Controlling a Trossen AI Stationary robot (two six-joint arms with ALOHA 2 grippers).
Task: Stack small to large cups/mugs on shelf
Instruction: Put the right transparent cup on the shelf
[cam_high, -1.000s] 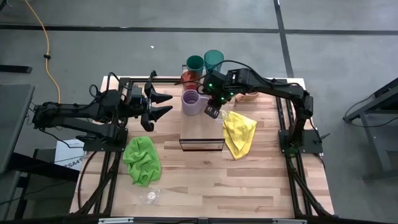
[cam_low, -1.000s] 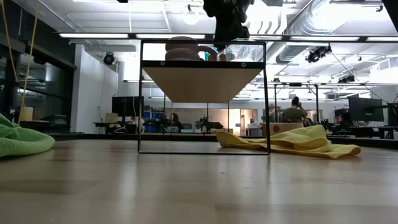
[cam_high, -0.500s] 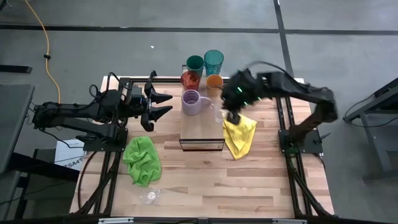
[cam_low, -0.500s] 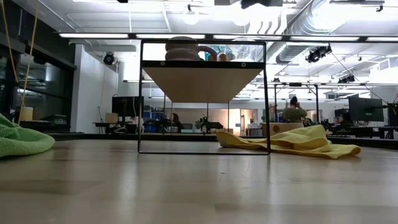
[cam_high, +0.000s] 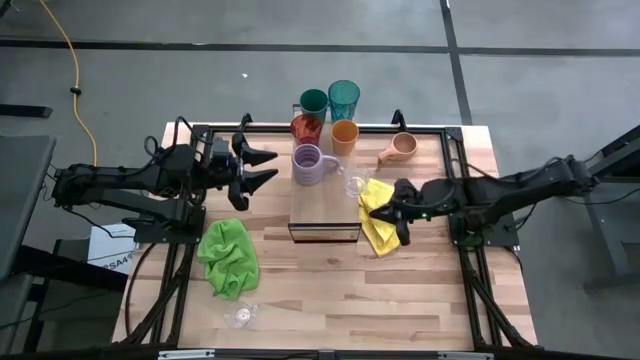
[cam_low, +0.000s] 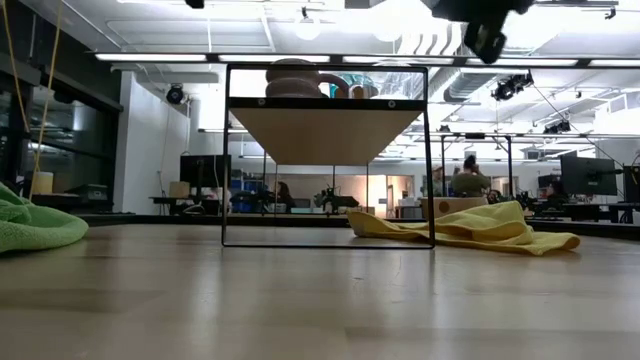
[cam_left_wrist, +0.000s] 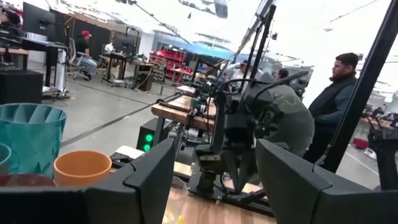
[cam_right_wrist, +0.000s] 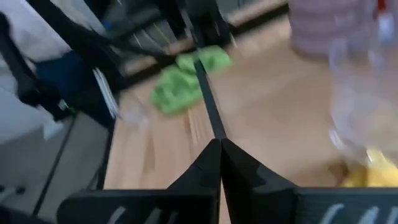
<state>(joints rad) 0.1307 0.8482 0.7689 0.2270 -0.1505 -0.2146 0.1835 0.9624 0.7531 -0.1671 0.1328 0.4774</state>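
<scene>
Table (cam_high: 320, 300): light wood planks.
On table: green cloth (cam_high: 229, 258), yellow cloth (cam_high: 383, 214), tan mug (cam_high: 402, 147), 1 clear glass (cam_high: 241, 316), shelf (cam_high: 323, 208).
On shelf: lavender mug (cam_high: 309, 164), second clear glass (cam_high: 353, 186).

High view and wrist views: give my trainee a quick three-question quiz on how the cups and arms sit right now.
1. True or false: the lavender mug stands on the shelf.
2. Which cloth lies under the right gripper? A) the green cloth B) the yellow cloth
3. Fill in: the right gripper's fingers are ____, holding nothing, while the left gripper waits open beside the shelf.

Key: 1 true. 2 B. 3 shut.
</scene>
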